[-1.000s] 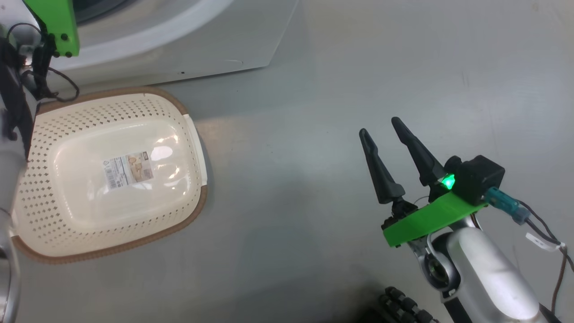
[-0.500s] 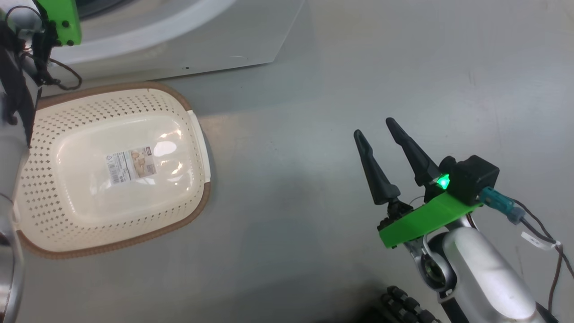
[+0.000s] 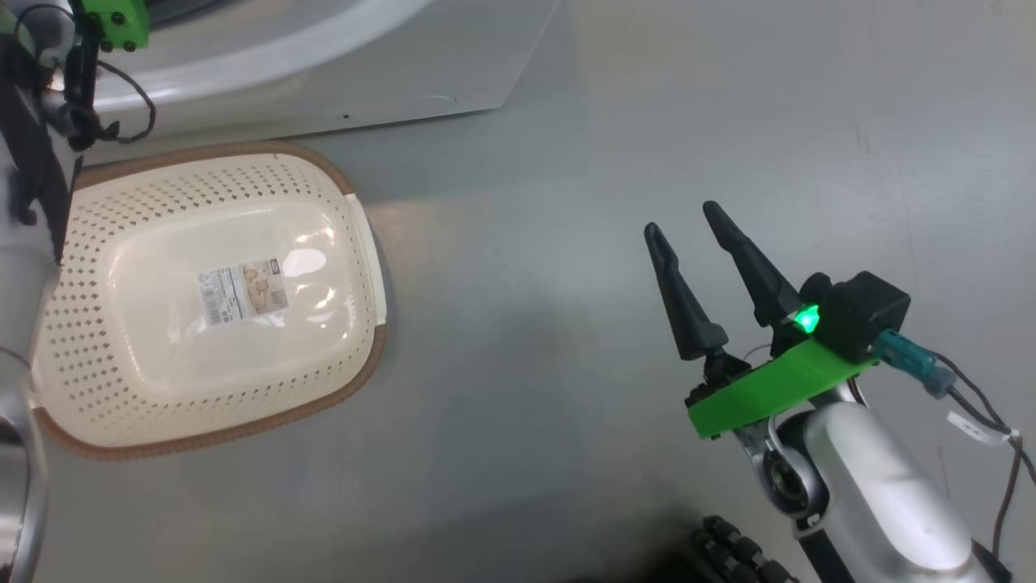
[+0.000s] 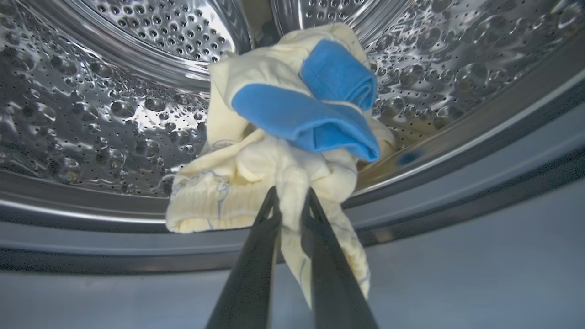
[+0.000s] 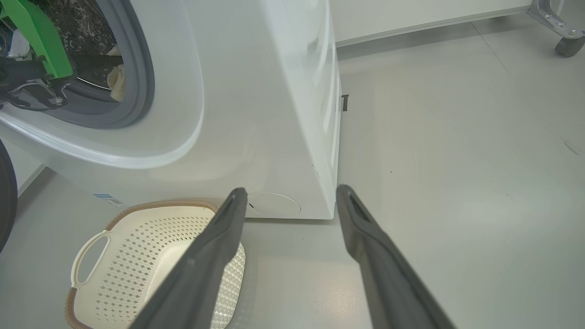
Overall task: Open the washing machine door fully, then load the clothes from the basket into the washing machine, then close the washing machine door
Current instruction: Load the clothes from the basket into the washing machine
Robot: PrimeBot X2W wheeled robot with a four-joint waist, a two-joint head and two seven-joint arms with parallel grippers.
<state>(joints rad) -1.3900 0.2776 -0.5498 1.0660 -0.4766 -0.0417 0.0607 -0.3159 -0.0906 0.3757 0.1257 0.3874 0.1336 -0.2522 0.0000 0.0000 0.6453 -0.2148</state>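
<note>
My left gripper [image 4: 291, 192] is shut on the clothes [image 4: 256, 183], a pale yellow bundle with a blue piece [image 4: 311, 119] folded on top. The bundle hangs at the mouth of the washing machine's [image 5: 256, 114] steel drum [image 4: 114, 114], just past the grey gasket. The basket [image 3: 89, 340] lies on the floor before the machine with nothing on its labelled floor. My right gripper [image 3: 682, 219] hovers open over the bare floor, well to the right of the basket [image 5: 137, 246]. A dark curved rim [image 5: 4, 196] at the left edge of the right wrist view looks like the washing machine door.
The washing machine's white front [image 3: 324, 73] crosses the top of the head view. My left arm's green wrist mount [image 5: 36, 41] reaches into the drum opening. A caster wheel [image 5: 566, 43] stands far off on the grey floor [image 3: 566, 121], which stretches wide to the right of the machine.
The head camera has shifted a little, sliding the whole picture. My left arm's green mount has risen further up the view toward the machine. The right gripper has hardly moved.
</note>
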